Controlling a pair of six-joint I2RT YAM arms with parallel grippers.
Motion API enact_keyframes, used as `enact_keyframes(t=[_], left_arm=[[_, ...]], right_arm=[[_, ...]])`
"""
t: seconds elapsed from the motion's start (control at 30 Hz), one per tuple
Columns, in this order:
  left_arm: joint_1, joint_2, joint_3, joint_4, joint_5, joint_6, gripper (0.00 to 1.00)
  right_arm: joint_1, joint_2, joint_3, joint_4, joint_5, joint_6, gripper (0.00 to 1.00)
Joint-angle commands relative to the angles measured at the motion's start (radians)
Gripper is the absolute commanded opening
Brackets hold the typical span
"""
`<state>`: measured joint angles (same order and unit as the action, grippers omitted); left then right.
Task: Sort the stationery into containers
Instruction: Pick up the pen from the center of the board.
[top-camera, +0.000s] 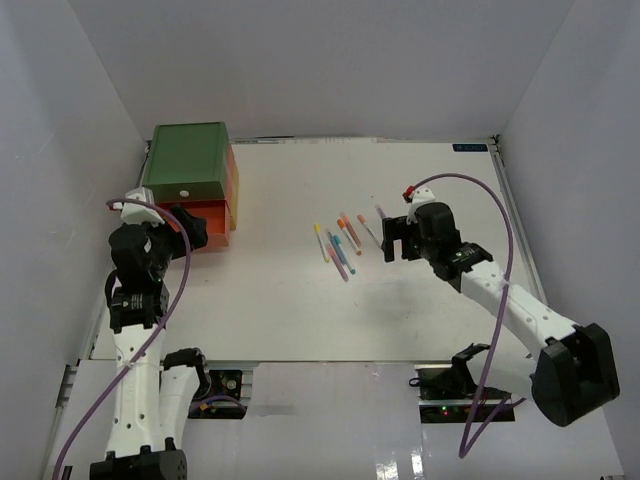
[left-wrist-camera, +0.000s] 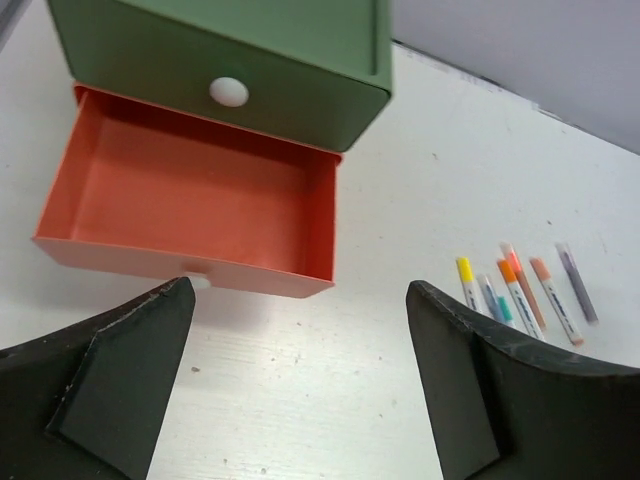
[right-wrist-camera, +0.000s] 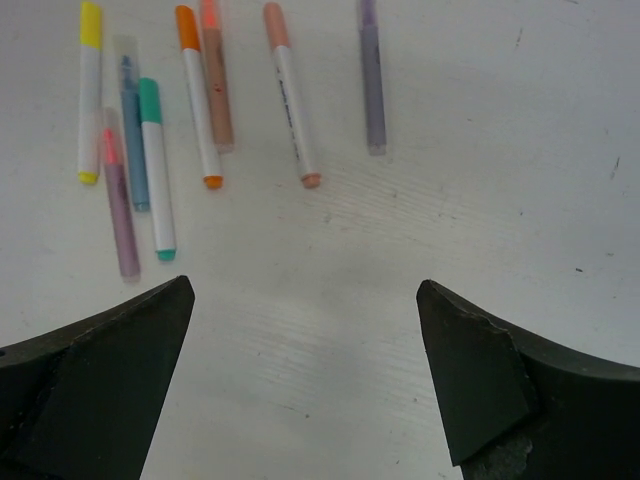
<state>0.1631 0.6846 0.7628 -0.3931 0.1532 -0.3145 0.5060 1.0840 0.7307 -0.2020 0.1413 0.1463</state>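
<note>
The containers stand at the table's far left: a green drawer (top-camera: 186, 160) with a white knob (left-wrist-camera: 229, 91) sits shut on top. Below it the orange-red drawer (left-wrist-camera: 190, 200) is pulled out and empty. My left gripper (left-wrist-camera: 300, 300) hovers open just in front of that drawer's front wall, holding nothing. The stationery (top-camera: 340, 245) lies loose mid-table: yellow (right-wrist-camera: 89, 90), blue (right-wrist-camera: 130, 130), teal (right-wrist-camera: 156, 170), pink-purple (right-wrist-camera: 120, 200), orange (right-wrist-camera: 198, 100), peach (right-wrist-camera: 290, 100) and purple (right-wrist-camera: 372, 80) pens. My right gripper (right-wrist-camera: 305, 300) is open and empty, just short of the pens.
White enclosure walls rise close on the left, back and right of the white table (top-camera: 300, 310). A purple cable (top-camera: 500, 230) loops over the right arm and another (top-camera: 180, 280) hangs beside the left arm.
</note>
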Motion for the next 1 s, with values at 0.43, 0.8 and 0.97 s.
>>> enact_keyframes(t=[0.43, 0.8, 0.97], left_arm=[[-0.221, -0.115, -0.066, -0.059, 0.057, -0.034, 0.98], [-0.264, -0.148, -0.091, -0.064, 0.062, -0.080, 0.98], [-0.266, -0.138, -0.109, -0.059, 0.072, -0.098, 0.98]], right_arm=[[-0.129, 0.614, 0.426, 0.013, -0.031, -0.097, 0.74], [-0.149, 0.804, 0.527, -0.024, 0.014, -0.102, 0.60], [-0.153, 0.840, 0.524, -0.022, 0.006, -0.111, 0.54]])
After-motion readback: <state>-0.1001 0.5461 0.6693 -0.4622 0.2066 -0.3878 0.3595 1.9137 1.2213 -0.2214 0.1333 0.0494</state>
